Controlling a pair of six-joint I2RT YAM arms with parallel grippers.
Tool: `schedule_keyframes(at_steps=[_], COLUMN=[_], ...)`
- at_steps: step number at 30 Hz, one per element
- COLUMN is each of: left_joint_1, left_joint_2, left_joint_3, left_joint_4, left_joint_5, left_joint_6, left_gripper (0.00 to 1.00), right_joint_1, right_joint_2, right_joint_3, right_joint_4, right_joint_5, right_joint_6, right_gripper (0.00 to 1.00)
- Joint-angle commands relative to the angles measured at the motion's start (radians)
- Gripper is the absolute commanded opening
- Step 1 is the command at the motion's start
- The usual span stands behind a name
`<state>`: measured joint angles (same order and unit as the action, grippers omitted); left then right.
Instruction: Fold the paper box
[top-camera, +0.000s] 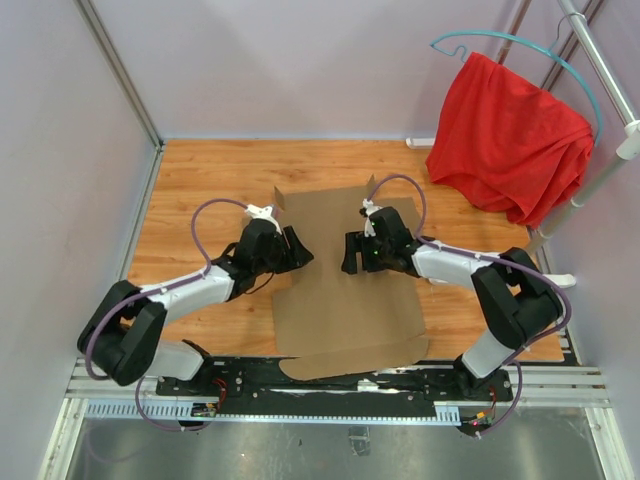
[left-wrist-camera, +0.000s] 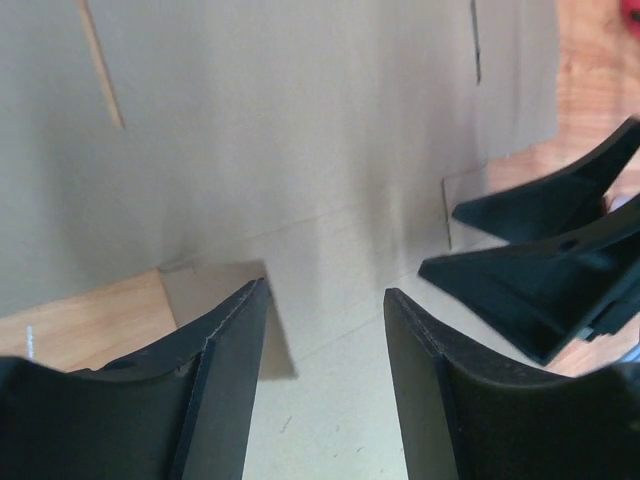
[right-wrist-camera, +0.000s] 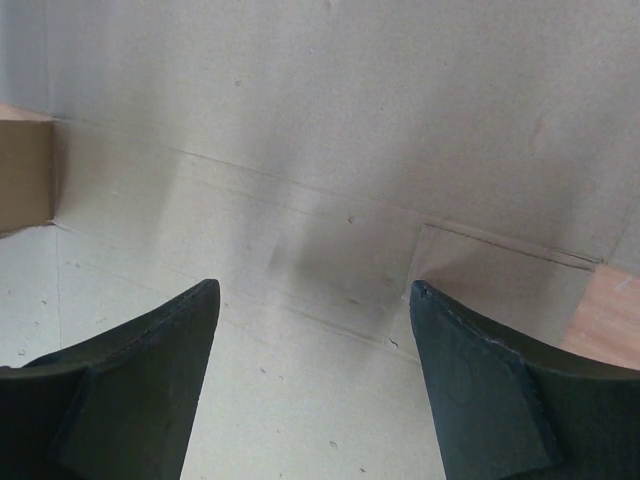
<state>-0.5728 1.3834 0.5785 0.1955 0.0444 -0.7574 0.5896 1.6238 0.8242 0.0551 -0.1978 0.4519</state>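
The paper box (top-camera: 345, 300) is a plain brown cardboard sheet lying mostly flat in the middle of the wooden table, its near flap hanging over the front rail. Its far panel (top-camera: 340, 205) lies flat, with small corner flaps standing up. My left gripper (top-camera: 297, 250) is open and empty over the sheet's left edge. My right gripper (top-camera: 349, 253) is open and empty over the sheet, facing the left one. The left wrist view shows the cardboard (left-wrist-camera: 300, 150) with crease lines between my open fingers (left-wrist-camera: 235, 330), and the right gripper's fingers (left-wrist-camera: 540, 280) beyond. The right wrist view shows a raised flap (right-wrist-camera: 330, 120).
A red cloth (top-camera: 505, 135) hangs on a teal hanger from a metal rack at the back right. Light walls close in the wooden table (top-camera: 210, 175) on the left and back. A metal rail (top-camera: 340, 385) runs along the near edge.
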Motion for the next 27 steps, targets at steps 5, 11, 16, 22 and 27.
schedule_keyframes(at_steps=[5,11,16,22,27], left_joint_1=[-0.006,-0.006,-0.006,-0.006,-0.006], left_joint_2=[-0.116,-0.169,-0.235,-0.240,-0.200], left_joint_3=[0.079,0.047,0.015,-0.017,-0.023], left_joint_4=[-0.173,-0.193,-0.193,-0.154,-0.131], left_joint_5=[-0.148,-0.177,-0.191,-0.159,-0.134], left_joint_6=[0.082,0.080,0.072,0.058,0.053], left_gripper=[0.58,0.58,0.58,0.57,0.57], right_joint_1=[-0.014,-0.072,-0.085,-0.108,-0.120], right_joint_2=[-0.084,-0.173,-0.292,-0.314,-0.297], right_joint_3=[0.066,0.017,-0.018,-0.028,-0.040], right_joint_4=[-0.294,-0.304,-0.318,-0.343,-0.338], right_joint_5=[0.135,0.131,0.172,0.178,0.171], right_joint_6=[-0.061,-0.065,-0.077,-0.087,-0.086], right_gripper=[0.79,0.79,0.79,0.79,0.79])
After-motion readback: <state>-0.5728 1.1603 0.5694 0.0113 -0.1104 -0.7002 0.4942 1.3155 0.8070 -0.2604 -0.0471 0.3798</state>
